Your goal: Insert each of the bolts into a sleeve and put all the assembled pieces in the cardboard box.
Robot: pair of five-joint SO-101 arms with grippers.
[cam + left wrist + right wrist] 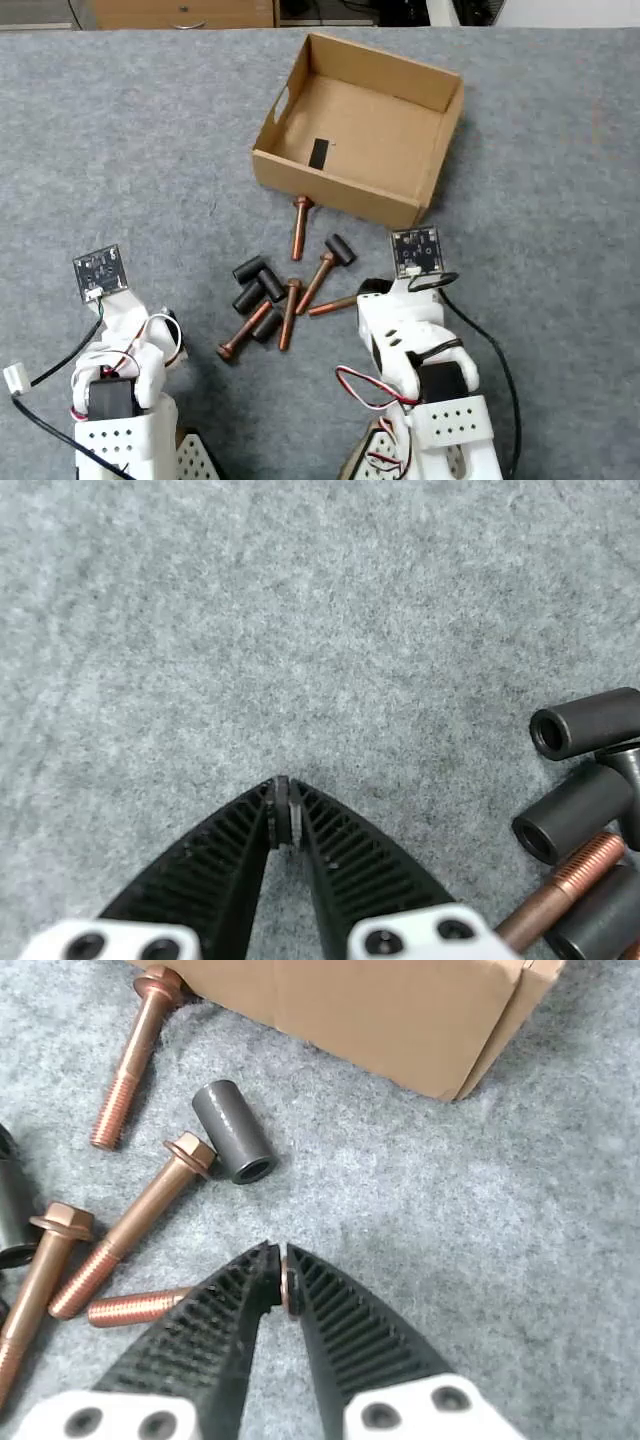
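Note:
Several copper bolts and black sleeves lie mixed on the grey mat in front of the cardboard box [340, 188]. My right gripper [282, 1278] is low over the mat, shut on nothing above the head of one bolt [130, 1308], whose threaded shaft sticks out sideways. The same bolt [333, 305] lies at the right edge of the pile. Just beyond that gripper lie a loose sleeve [232, 1132] and another bolt [140, 1220]. My left gripper [281, 810] is shut and holds nothing. It hovers over bare mat left of the pile, with four sleeves [585, 722] [565, 812] to its side.
The box [400, 1010] stands open at the back centre, with a bolt [300, 228] lying against its front wall. A sleeve [340, 248] sits at the head of a bolt [320, 278]. Bare mat lies on both sides of the pile.

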